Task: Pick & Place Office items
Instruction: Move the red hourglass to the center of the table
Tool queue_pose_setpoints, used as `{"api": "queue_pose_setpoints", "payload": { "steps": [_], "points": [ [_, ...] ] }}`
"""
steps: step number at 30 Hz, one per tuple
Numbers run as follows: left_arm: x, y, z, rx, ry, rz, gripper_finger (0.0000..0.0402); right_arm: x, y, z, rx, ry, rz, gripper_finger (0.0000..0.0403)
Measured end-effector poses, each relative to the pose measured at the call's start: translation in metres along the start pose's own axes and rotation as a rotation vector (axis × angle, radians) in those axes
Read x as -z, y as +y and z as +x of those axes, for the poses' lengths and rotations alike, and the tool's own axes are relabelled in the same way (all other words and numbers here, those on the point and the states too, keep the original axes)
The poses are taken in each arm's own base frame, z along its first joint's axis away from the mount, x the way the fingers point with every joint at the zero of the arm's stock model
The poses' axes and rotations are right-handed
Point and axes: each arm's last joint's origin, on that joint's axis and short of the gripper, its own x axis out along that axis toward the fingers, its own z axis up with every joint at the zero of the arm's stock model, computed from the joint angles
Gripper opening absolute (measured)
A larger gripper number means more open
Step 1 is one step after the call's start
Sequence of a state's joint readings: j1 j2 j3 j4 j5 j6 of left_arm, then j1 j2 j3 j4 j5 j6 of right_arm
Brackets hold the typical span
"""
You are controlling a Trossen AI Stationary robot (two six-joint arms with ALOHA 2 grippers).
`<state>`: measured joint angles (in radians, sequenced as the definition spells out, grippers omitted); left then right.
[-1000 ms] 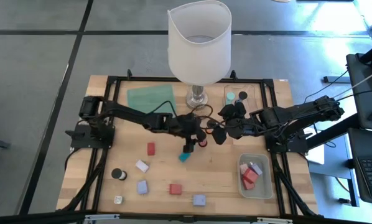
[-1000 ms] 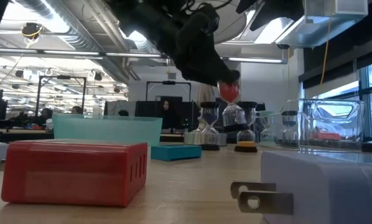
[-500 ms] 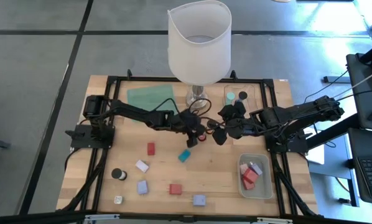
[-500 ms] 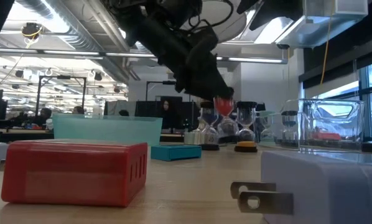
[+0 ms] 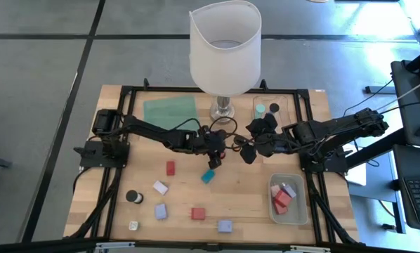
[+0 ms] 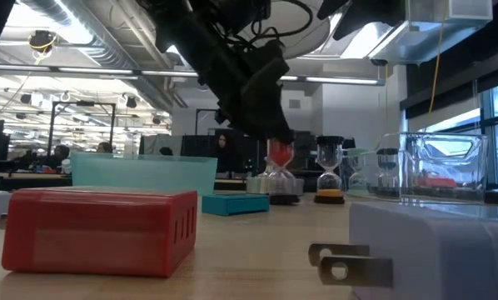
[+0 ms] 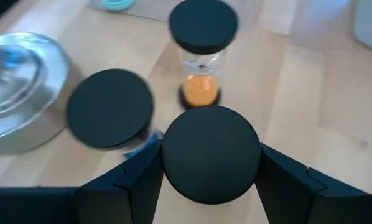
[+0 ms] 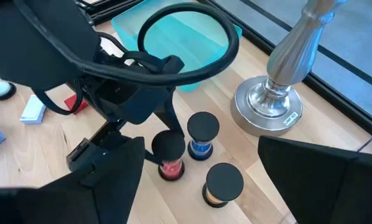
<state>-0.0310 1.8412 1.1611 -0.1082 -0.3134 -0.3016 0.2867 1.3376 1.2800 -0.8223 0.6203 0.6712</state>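
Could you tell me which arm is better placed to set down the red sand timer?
The left. Its pincer is shut on the red timer, low beside the blue timer and orange timer. The right pincer hangs open and empty nearby.

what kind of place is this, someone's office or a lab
Most likely a robotics lab or workshop, not a private office. The low view shows an open hall with exposed ducts and rows of workstations. The arms are bolted to a framed wooden table on a bare concrete floor.

six sand timers [image 8: 202,133], two clear trays [image 5: 301,211], one lamp [image 5: 224,49]
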Motion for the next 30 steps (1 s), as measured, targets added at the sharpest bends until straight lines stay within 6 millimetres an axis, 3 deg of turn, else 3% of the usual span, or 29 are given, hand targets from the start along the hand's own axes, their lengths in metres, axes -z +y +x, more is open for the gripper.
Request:
{"api": "queue_pose_setpoints", "payload": {
  "steps": [11,23,30],
  "points": [
    [-0.001,0.003,0.001,-0.01,-0.003,-0.004,0.0218,0.0,0.0,0.0,0.0,0.0,0.002,0.0318],
    [0.0,0.002,0.003,0.022,-0.001,-0.053,0.0273,0.0,0.0,0.0,0.0,0.0,0.005,0.0318],
    [-0.016,0.004,-0.025,0.062,-0.054,-0.07,0.0278,0.0,0.0,0.0,-0.003,0.002,0.002,0.0318]
  ]
}}
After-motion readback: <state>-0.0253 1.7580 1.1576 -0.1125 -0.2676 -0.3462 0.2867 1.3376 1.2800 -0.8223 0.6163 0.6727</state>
